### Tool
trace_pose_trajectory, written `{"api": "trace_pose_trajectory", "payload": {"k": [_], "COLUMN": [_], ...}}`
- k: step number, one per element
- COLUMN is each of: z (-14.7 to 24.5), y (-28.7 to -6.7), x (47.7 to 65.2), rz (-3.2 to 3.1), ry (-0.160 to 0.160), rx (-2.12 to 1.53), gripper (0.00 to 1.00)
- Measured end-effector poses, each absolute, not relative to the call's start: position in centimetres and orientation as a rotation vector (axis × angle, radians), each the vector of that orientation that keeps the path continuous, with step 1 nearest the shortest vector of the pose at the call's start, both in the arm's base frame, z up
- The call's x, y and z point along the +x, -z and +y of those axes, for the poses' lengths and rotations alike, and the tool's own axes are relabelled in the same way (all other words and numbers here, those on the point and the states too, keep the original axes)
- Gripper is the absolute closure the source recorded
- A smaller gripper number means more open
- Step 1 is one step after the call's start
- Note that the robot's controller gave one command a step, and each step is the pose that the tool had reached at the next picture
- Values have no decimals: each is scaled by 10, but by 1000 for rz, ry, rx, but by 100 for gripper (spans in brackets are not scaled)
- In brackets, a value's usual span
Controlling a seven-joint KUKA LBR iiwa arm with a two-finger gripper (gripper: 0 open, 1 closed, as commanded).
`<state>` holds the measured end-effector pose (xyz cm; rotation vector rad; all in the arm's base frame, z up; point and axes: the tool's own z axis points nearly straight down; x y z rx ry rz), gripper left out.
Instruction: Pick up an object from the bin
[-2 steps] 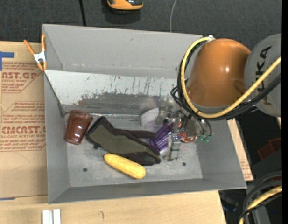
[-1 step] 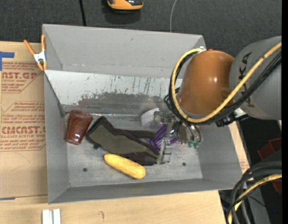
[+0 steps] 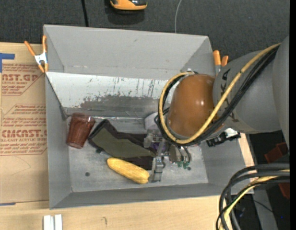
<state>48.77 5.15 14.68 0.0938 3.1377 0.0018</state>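
My gripper (image 3: pixel 158 170) reaches down near the bin's front wall, right of the middle. It stands at the right end of a yellow corn cob (image 3: pixel 126 169) that lies on the floor, pointing left and slightly back. I cannot see whether it touches the cob. Just behind the cob lies a flat dark olive and black piece (image 3: pixel 118 143), whose right edge runs under the gripper's body.
A red-brown cup (image 3: pixel 79 130) lies on its side at the left wall of the bin. The arm with its orange dome and looped cables covers the bin's right part. Bare floor shows at the front left, beside the cob.
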Motion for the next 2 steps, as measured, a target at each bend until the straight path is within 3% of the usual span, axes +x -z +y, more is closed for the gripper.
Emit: {"api": "trace_pose_trajectory", "payload": {"k": [1, 2], "z": [56, 67], "y": [-122, -71], "x": [491, 481], "rz": [3143, 3127], "ry": [0, -2], "rx": [19, -221], "gripper": [0, 100]}}
